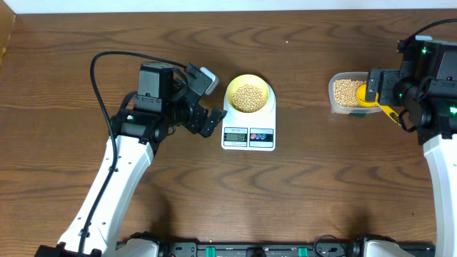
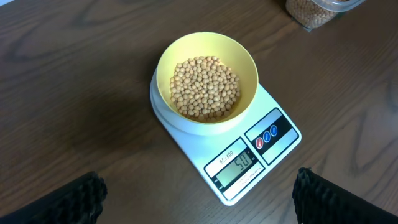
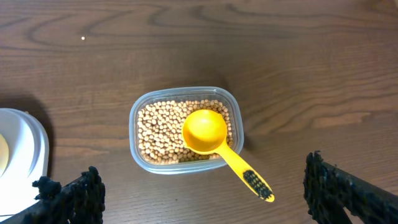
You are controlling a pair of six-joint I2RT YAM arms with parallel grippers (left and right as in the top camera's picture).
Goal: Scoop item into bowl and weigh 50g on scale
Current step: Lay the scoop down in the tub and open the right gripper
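The pale yellow bowl (image 1: 248,96) (image 2: 207,81) stands on the white scale (image 1: 248,133) (image 2: 249,155) and holds a heap of tan beans (image 2: 205,87). The display reads about 50. More beans (image 3: 163,130) lie in a clear plastic tub (image 1: 348,93) (image 3: 185,163) at the right. A yellow scoop (image 3: 214,140) (image 1: 371,96) rests in the tub, empty, its handle sticking out over the rim. My left gripper (image 1: 207,107) (image 2: 199,199) is open and empty, left of the scale. My right gripper (image 1: 389,96) (image 3: 208,196) is open and empty, beside the scoop handle.
The brown wooden table (image 1: 300,185) surrounds everything. A black cable (image 1: 107,61) loops behind the left arm. The scale's edge shows at the left of the right wrist view (image 3: 25,149).
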